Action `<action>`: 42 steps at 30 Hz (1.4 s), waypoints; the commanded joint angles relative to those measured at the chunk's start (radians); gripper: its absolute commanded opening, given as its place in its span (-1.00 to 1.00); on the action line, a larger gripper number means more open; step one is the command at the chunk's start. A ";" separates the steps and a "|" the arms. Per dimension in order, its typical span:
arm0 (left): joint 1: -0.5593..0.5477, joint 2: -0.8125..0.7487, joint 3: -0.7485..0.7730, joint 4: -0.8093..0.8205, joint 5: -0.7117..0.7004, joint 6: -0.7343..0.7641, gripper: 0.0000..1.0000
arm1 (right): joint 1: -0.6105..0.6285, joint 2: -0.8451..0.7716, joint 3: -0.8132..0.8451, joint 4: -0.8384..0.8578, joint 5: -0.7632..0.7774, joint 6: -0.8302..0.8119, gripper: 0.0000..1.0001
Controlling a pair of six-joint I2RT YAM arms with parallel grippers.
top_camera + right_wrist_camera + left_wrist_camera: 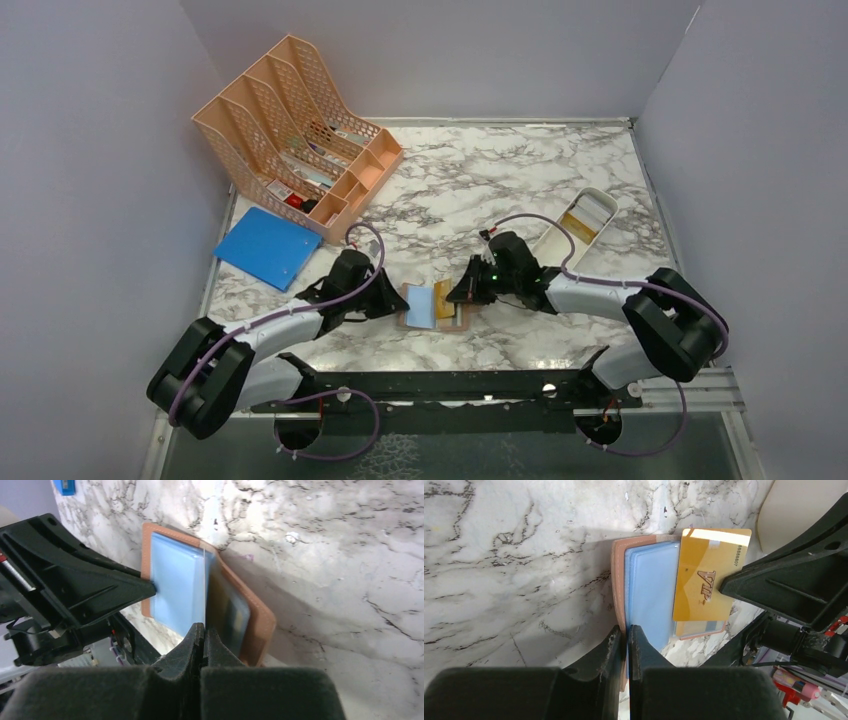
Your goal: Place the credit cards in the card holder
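Jaws of left gripper pinch the card holder at its edge; jaws of right gripper pinch gold credit card over it.

The card holder lies open on the table near its front edge, between the left gripper and the right gripper (one at each side edge). A VIP card sits over its right half. Behind it to the left lies the folder, with the file organiser farther back. The tray lies behind it to the right.
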 commanded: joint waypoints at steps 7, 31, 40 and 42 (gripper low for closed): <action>0.002 0.021 -0.024 0.005 0.010 0.002 -0.76 | 0.026 0.036 -0.027 0.052 0.073 0.040 -0.98; 0.003 -0.005 -0.040 0.007 -0.018 0.004 -0.82 | 0.086 0.028 -0.118 0.130 0.094 0.182 -0.98; 0.002 -0.002 -0.033 0.019 -0.014 0.011 -0.81 | 0.097 0.087 -0.104 0.166 0.054 0.178 -0.97; 0.002 -0.001 -0.033 0.020 -0.012 0.012 -0.81 | 0.097 0.090 -0.103 0.182 0.065 0.179 -0.97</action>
